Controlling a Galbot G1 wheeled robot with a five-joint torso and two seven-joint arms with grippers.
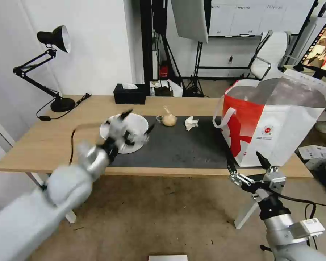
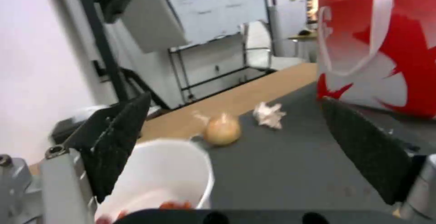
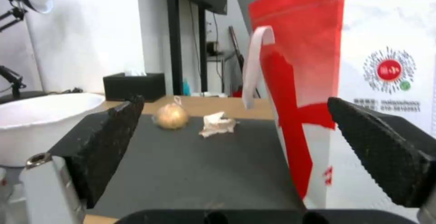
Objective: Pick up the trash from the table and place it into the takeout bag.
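The left end effector [image 1: 136, 123] hovers wide open and empty over the white bowl [image 1: 134, 125] on the surface [image 1: 43, 141], while the right end effector [image 1: 244, 163], also spread empty, waits beside the red-and-white bag [image 1: 279, 127].

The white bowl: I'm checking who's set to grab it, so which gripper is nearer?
Left. The left gripper hovers open right over the white bowl, while the right gripper waits open off the table's front edge, by the takeout bag.
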